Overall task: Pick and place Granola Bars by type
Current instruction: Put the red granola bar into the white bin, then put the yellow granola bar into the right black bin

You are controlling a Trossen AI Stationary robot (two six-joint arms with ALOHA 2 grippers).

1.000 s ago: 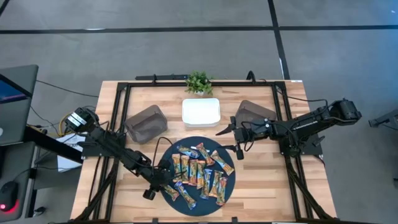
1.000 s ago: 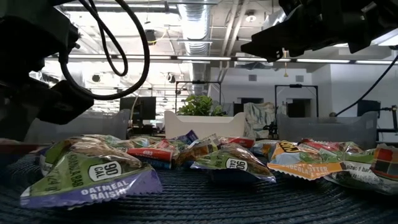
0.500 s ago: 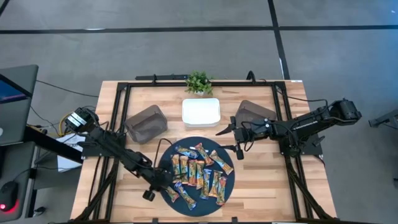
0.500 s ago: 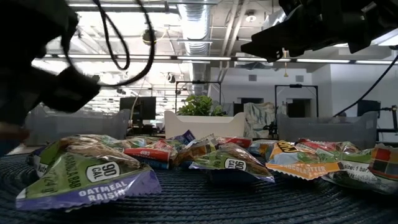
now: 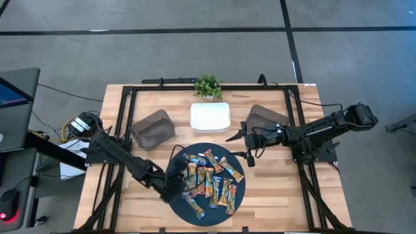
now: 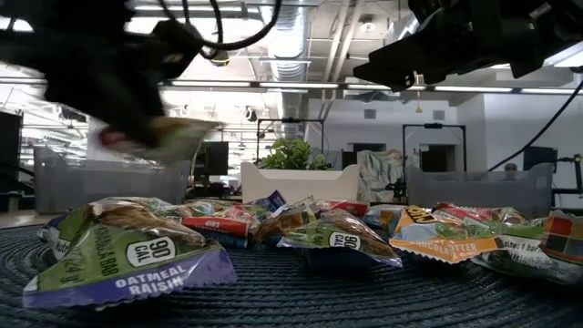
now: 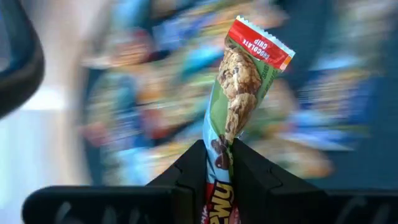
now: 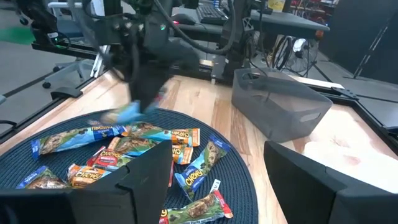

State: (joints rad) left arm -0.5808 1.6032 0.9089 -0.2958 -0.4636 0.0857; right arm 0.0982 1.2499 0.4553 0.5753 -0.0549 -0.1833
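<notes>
Wooden table [image 5: 273,188], round dark mat [image 5: 240,195] piled with bars [image 5: 211,179]. Left gripper [image 7: 219,163], a moment ago down at the mat's left edge, has lifted clamped on one chocolate-chip bar [image 7: 239,87], ready for binning. Right gripper [image 8: 214,171] waits, jaws apart.

Even, bright overhead light on my worktop [image 5: 273,188], soft shadows; ceiling lamps [image 6: 273,20] glare at table height, and motion blur smears everything behind my left wrist

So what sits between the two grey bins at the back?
In the high view, the white tray lies between the left grey bin and right grey bin.
</notes>
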